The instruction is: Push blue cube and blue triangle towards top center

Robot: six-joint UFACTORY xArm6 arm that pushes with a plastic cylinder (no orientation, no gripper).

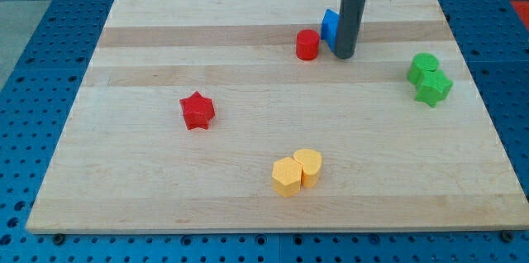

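A blue block [330, 26] sits near the view's top centre, partly hidden behind my rod; I cannot tell whether it is one block or two, nor its shape. My tip [345, 54] rests on the board just to the right of and slightly below the blue block, touching or nearly touching it. A red cylinder [307, 45] stands just to the left of the blue block.
A red star [197, 111] lies at the view's left of centre. A yellow hexagon [287, 177] and a yellow heart-like block [308, 164] touch at the bottom centre. Two green blocks [429, 79] sit together at the right. The wooden board [124, 180] lies on a blue perforated table.
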